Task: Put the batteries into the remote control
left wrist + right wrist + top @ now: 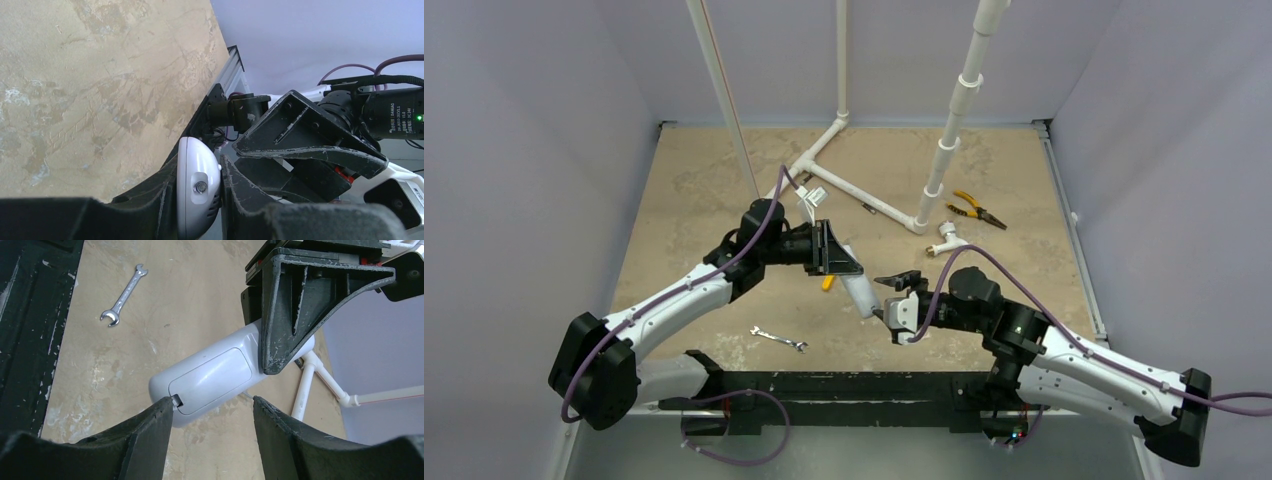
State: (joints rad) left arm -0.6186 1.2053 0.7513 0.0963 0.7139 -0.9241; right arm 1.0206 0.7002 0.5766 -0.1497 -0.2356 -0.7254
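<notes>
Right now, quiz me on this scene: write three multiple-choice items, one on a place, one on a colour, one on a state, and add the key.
1. Where does the wrench lie?
A. flat on the table, on its near side
B. hanging on the wall
C. under a cloth

2. What colour are the handles of the pliers?
A. red
B. yellow
C. blue

3. How is the left gripper?
A. open and free
B. shut on the remote control
C. out of view

Key: 1 A, the top view shows it on the bare table; 2 B, the handles show yellow; 3 B, its fingers clamp the white remote control on both sides.
</notes>
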